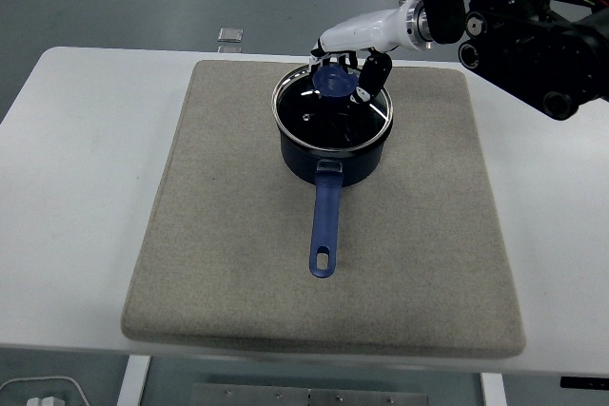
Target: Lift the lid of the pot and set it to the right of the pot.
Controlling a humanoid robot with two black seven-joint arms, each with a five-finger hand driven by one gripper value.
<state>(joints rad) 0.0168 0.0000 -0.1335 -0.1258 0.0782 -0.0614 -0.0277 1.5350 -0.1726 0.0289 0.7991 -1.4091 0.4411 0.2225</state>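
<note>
A dark blue pot (333, 166) stands on a grey mat (219, 235) at mid-table, its long blue handle (324, 225) pointing toward the near edge. A glass lid (328, 121) with a metal rim and a blue knob (332, 82) covers the pot. I cannot tell whether the lid rests on the rim or is just off it. My right hand (346, 69), white-backed with black fingers, reaches in from the upper right with its fingers curled around the knob. My left arm is out of view.
The mat has bare room to the right of the pot (438, 159) and on its left. A small clear object (229, 38) sits past the white table's far edge, beyond the mat's far left corner.
</note>
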